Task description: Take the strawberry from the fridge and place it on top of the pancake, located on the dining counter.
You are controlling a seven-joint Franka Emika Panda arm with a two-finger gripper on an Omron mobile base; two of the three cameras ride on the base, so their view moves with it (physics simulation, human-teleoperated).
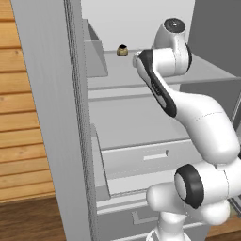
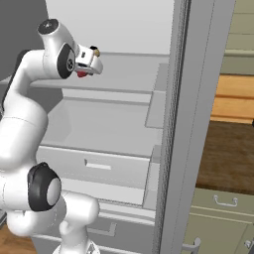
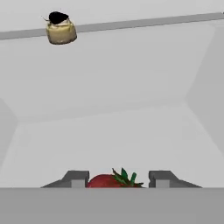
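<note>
1. In the left base view, the white jointed arm is seen reaching up into the open tall light-grey fridge with its white interior. A small brown-and-cream jar-like item stands at the back of the pale upper shelf. The hand itself is masked by the arm's own upper links, so nothing of the grip can be judged here.

2. In the right base view, the two-finger gripper is held over the same upper shelf, pointing into the fridge. A speck of red, taken to be the tiny red rounded strawberry, is seen at its underside, just below the white hand. Whether it is lifted off the shelf cannot be told.

3. In the hand view, the strawberry with its green leafy cap is seen lying directly between the two dark finger tips, low at the edge of the picture.
   - The jaws are drawn in close on either side of the fruit; the tips appear to touch or nearly touch its flanks, so a pinch on the strawberry is judged to be made or all but made.
   - The fruit's long axis is seen running across, from one tip toward the other, with the leaf cap toward the right-hand tip.
   - The jar-like item is well apart, far ahead at the back of the shelf.

4. The fruit is centred in the jaws, so a straight lift and withdrawal out of the fridge is judged to be what is called for next.
</note>
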